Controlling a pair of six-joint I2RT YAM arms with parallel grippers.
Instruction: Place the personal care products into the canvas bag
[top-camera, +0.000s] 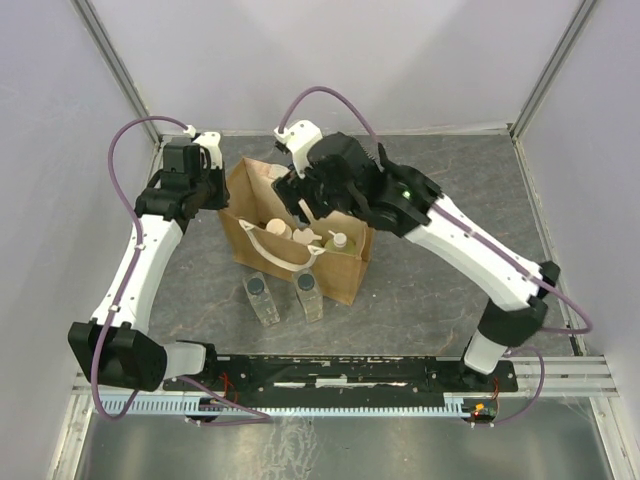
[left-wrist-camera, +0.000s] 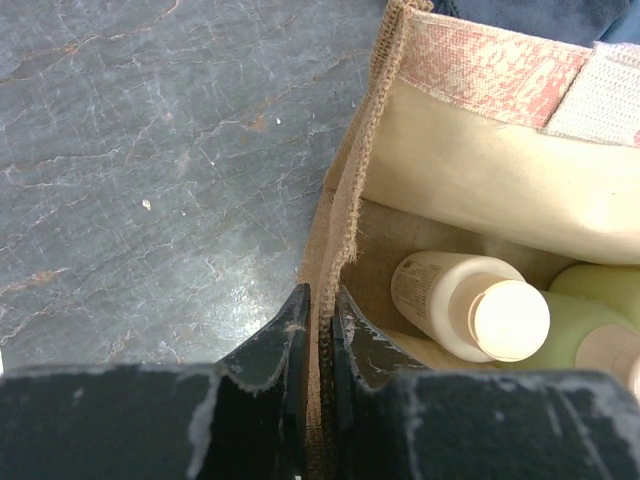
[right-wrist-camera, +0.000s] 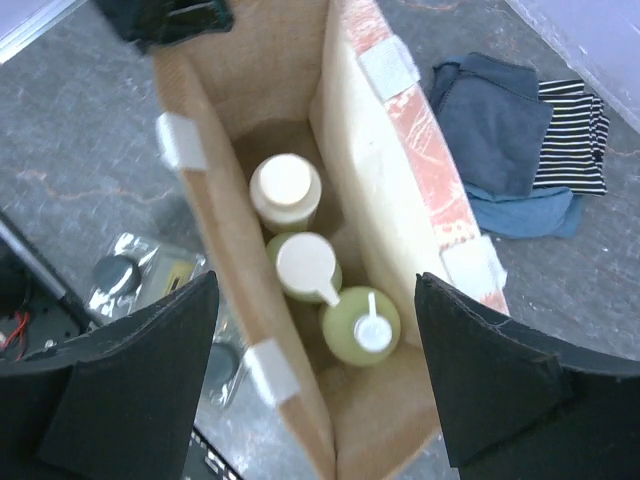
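Observation:
The tan canvas bag (top-camera: 345, 275) stands open mid-table. Inside it stand the cream jar (right-wrist-camera: 285, 190) and two yellow-green bottles (right-wrist-camera: 303, 268) (right-wrist-camera: 360, 325). Two clear bottles with dark caps (top-camera: 260, 297) (top-camera: 309, 295) lie on the table just in front of the bag. My left gripper (left-wrist-camera: 320, 310) is shut on the bag's left wall edge (left-wrist-camera: 345, 200); the jar (left-wrist-camera: 470, 305) shows beside it. My right gripper (right-wrist-camera: 316, 277) is open and empty, hovering above the bag's mouth (top-camera: 305, 205).
A folded blue and striped cloth (right-wrist-camera: 520, 140) lies on the table behind the bag. Two clear bottles show to the bag's left in the right wrist view. The grey walls enclose the slate tabletop (top-camera: 450, 280).

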